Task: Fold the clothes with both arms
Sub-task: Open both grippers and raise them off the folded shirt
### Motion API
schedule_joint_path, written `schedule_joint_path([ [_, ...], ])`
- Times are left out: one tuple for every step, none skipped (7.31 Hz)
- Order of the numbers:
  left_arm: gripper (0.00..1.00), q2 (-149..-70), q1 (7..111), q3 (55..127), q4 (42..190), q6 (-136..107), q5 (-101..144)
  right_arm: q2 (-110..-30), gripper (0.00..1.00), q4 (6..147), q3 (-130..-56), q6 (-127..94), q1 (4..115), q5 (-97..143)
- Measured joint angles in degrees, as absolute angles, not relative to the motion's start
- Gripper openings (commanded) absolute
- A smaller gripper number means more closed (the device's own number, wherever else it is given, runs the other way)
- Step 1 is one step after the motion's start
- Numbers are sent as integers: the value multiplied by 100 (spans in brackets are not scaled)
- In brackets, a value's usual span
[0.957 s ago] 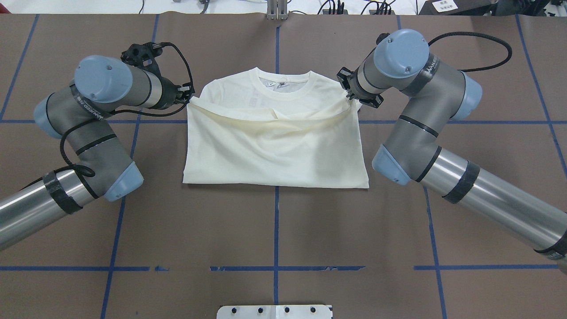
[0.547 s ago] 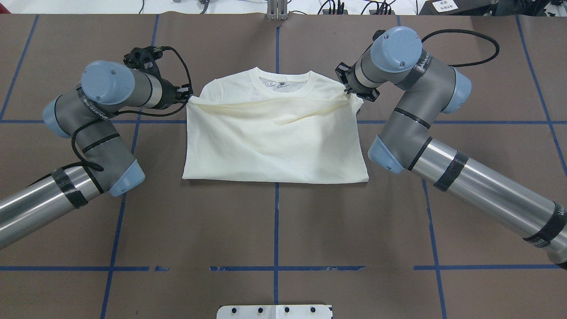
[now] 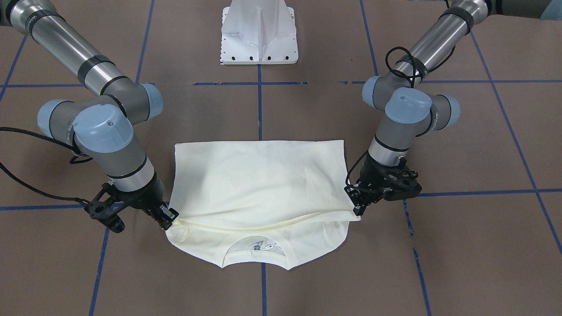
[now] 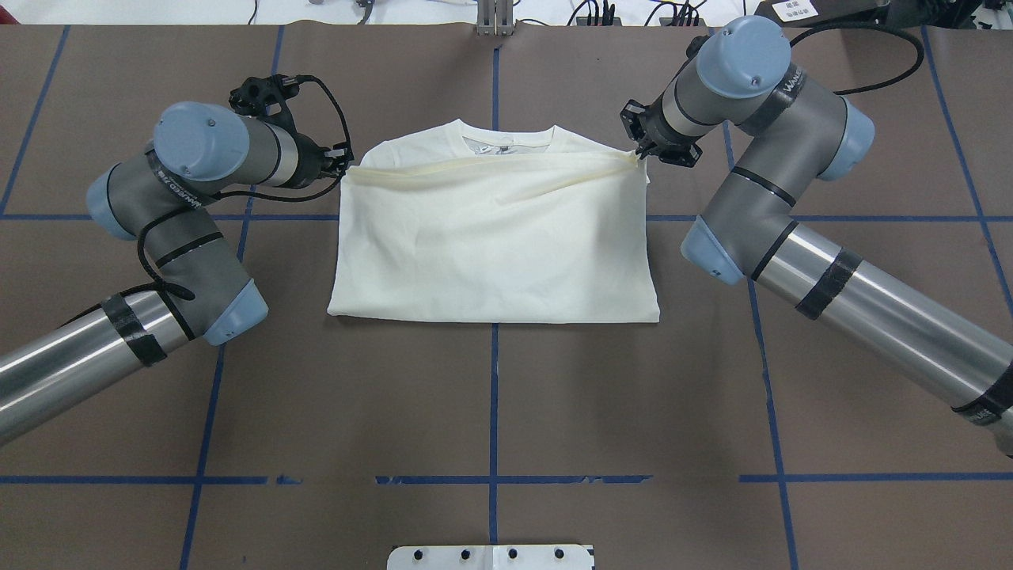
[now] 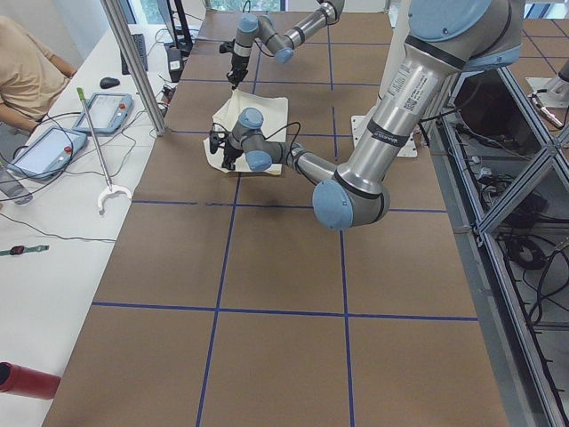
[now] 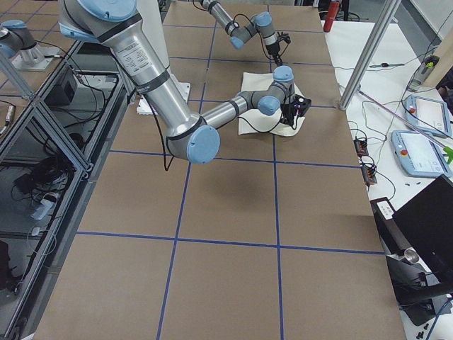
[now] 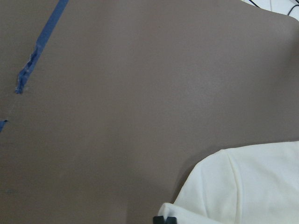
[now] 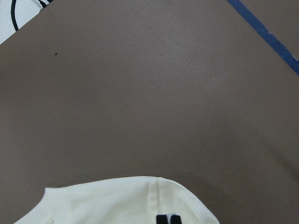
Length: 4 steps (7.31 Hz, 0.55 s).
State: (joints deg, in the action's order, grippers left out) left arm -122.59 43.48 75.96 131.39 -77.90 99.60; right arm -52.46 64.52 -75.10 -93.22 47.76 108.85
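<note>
Shirt (image 4: 491, 245) sits upper-centre of overhead frame, folded-over edge (image 4: 491, 168) running left-right. Left gripper (image 4: 347, 164) and right gripper (image 4: 638, 155) each clamp one end of that edge. Collar (image 4: 506, 141) lies just up-frame of it.

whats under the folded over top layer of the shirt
Only the shirt itself: its collar end and neck label stick out past the folded edge. The rest of the lower layer is covered, except for the tops of the sleeves beside the collar.
</note>
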Motion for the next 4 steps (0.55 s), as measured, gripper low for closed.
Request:
schedule_joint_path([
  [45,-12263,4352,7590,13139,-7788,9958,-5253,99,6451,-7453,-9302,4767,10889],
  [46,-12263,4374,7588,13140,-7777,9958,-5244,100,6451,-7414,-9296,4764,10888],
  [46,-12253,4410,7586,13144,-7731,9958,-5225,100,6451,-7393,-9235,4788,10891],
  [46,-12234,4442,7586,13175,-7666,9960,-5221,100,6447,-7409,-9073,4873,10994],
])
